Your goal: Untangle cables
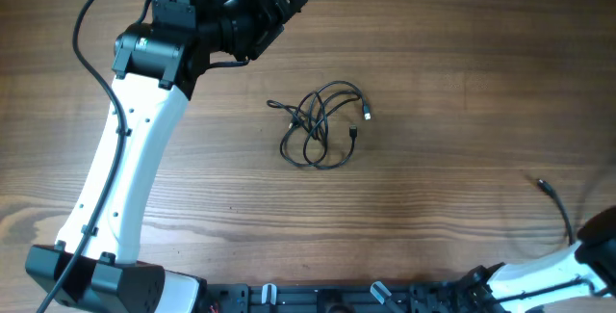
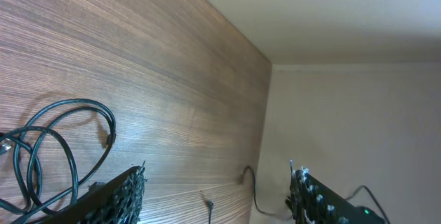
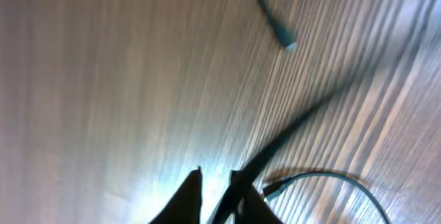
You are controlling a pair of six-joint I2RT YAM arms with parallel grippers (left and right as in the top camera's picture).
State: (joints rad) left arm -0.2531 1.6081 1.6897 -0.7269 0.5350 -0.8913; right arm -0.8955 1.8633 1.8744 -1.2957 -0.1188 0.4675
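Note:
The cables [image 1: 322,125] lie as a small tangle of thin black loops in the middle of the wooden table, with plug ends at the right side. The tangle also shows at the lower left of the left wrist view [image 2: 55,141]. My left gripper [image 1: 287,0] is open and empty, high at the table's far side, well away from the tangle; its fingers [image 2: 217,179] are spread wide. My right gripper [image 3: 217,177] is nearly closed, and a black cable [image 3: 303,117] runs out from between its fingers. A separate cable end [image 1: 543,186] lies near the right arm.
The right arm's body [image 1: 577,265] sits at the table's bottom right corner, its gripper outside the overhead view. The left arm [image 1: 125,159] crosses the table's left side. A plug end with a light tip [image 3: 286,43] lies on the wood. The right wrist view is blurred.

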